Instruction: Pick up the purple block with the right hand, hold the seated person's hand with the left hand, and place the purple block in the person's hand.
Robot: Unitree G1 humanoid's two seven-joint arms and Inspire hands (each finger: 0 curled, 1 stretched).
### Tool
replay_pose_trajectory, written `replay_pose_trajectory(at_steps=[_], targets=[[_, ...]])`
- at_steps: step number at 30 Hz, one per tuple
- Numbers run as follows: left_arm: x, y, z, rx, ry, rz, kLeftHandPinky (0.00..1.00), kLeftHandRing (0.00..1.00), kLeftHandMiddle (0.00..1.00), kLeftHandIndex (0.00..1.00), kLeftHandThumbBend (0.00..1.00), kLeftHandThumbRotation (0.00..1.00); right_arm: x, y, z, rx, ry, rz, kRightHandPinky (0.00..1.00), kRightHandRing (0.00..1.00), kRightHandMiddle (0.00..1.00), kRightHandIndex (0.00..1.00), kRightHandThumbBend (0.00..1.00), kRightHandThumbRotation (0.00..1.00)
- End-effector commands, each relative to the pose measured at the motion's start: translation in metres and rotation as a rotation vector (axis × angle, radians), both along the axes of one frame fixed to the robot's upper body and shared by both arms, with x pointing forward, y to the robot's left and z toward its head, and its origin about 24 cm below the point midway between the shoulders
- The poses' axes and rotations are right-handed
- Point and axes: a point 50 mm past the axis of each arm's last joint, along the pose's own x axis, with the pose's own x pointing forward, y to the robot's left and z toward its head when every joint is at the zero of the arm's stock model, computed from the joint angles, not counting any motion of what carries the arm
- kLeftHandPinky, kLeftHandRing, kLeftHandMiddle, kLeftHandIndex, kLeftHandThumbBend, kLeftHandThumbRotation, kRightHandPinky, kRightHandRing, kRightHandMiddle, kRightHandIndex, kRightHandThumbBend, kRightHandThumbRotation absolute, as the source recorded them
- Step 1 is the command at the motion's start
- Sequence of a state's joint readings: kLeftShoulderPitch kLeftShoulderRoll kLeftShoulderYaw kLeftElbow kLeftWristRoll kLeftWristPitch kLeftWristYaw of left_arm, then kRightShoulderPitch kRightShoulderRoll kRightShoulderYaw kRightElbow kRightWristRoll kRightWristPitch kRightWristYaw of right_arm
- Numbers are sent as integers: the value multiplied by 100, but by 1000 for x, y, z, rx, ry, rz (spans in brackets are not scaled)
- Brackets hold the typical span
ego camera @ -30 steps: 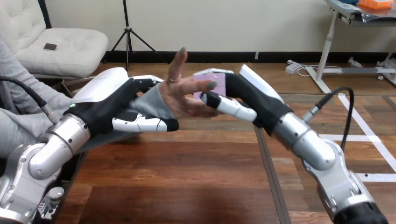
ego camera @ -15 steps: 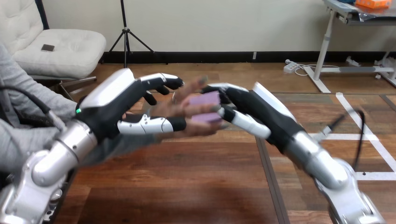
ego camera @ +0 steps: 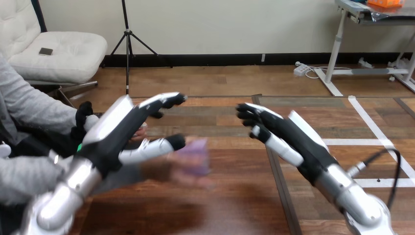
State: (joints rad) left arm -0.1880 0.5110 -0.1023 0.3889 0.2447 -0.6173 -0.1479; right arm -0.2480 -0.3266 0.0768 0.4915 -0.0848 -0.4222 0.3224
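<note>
Fingers [ego camera: 190, 174] of the person's hand [ego camera: 164, 169] lie under the purple block [ego camera: 195, 155]. That hand is smeared by motion, so it cannot be told whether they curl round the block or lie flat beneath it. The purple block is a pale lilac piece with flat faces and blurred edges. It sits a little below and left of the frame's centre, above the wooden table [ego camera: 220, 205], at the fingertip end of the person's hand. The grey sleeve [ego camera: 120, 177] of that hand runs off toward the lower left.

Just above and left of the block is the robot's left hand [ego camera: 115, 133]. Its thumb [ego camera: 151, 147] points to the right, and the black tip ends just beside the block's upper left corner, over the person's hand. Whether it touches either one cannot be made out. The left hand's fingers [ego camera: 164, 100] reach up and to the right, nearly straight and close together. They are well above the block and curl round nothing.

Across a stretch of bare table, at centre right of the frame, is the robot's right hand [ego camera: 289, 134]. Its fingers [ego camera: 250, 113] are loosely bent and slightly spread, with the tips pointing left. They hold nothing and are well apart from the block. Its silver forearm [ego camera: 359, 205] runs down to the lower right corner.
</note>
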Motion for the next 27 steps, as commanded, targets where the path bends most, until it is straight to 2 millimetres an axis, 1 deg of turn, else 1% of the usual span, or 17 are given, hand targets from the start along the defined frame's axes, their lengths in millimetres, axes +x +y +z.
replay_pose_trajectory(at_steps=[1,7,14,22,25,27], targets=[[-5,10,-1,-76,-29,71,91,95,92,90,100,100,4,-5,25,37,-113,-9,82,88,91,91,100,100],[-14,13,-10,-109,-34,87,94,98,95,93,100,100,-3,-10,19,72,-80,-22,85,90,92,93,100,100],[-22,19,-18,-147,-1,96,95,100,98,95,100,100,-11,-14,13,87,-67,-31,87,91,93,94,100,100],[-30,21,-20,-186,29,131,95,100,97,94,100,100,-16,-15,8,111,-42,-45,87,91,92,94,100,100],[-35,21,-20,-245,34,134,95,99,96,92,100,100,-20,-17,6,119,-32,-49,87,91,92,93,100,100],[-38,20,-21,-308,6,126,93,97,95,91,100,100,-23,-17,5,130,-29,-50,87,91,92,94,100,100]])
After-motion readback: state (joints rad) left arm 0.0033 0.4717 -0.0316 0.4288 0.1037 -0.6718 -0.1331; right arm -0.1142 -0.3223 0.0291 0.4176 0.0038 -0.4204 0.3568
